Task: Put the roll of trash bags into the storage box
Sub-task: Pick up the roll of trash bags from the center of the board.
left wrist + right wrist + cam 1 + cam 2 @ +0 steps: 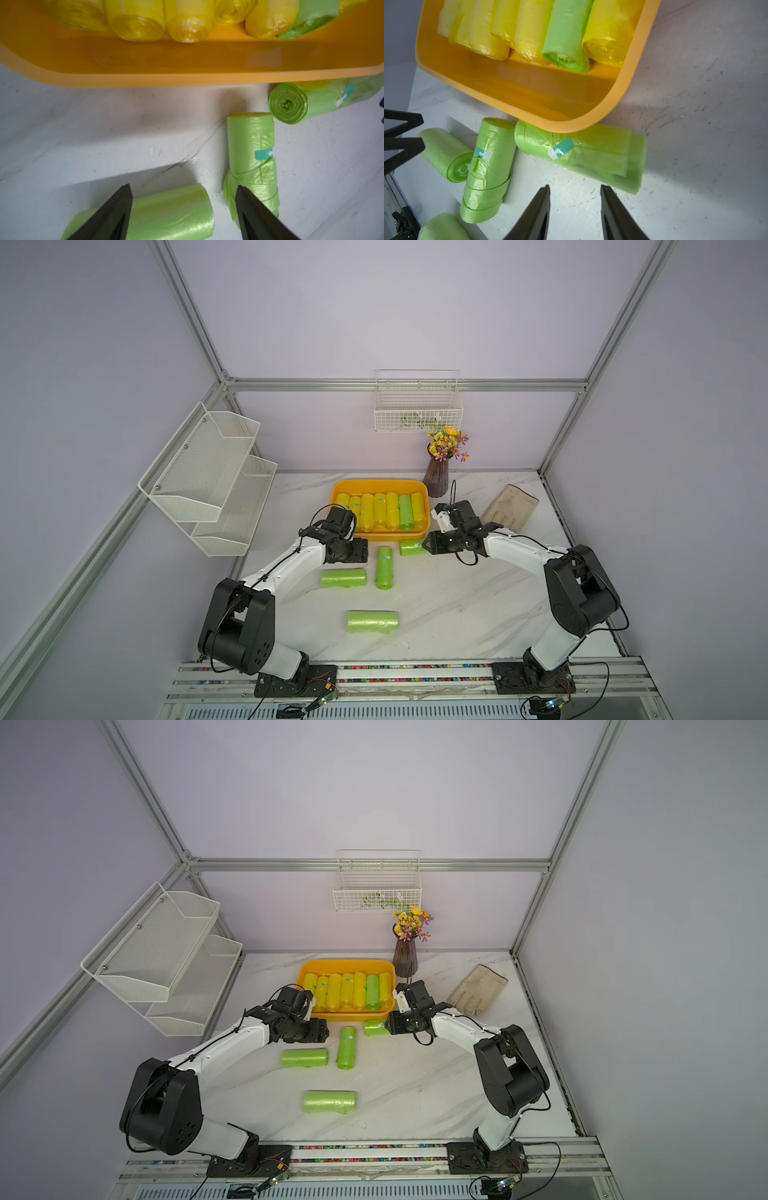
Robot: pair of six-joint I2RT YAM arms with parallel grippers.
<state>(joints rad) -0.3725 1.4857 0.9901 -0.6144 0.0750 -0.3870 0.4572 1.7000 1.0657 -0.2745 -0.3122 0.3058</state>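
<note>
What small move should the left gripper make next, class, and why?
Probably move right, over the green roll that points toward the box. The left gripper is open and empty, but its jaws are not yet on either side of that roll. The roll lies on the table, outside the orange storage box.

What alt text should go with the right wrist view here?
The right gripper, open and empty, hangs over the table before a partly unrolled green roll at the rim of the orange box. The box holds yellow rolls and one green roll; three more green rolls lie on the table.
</note>
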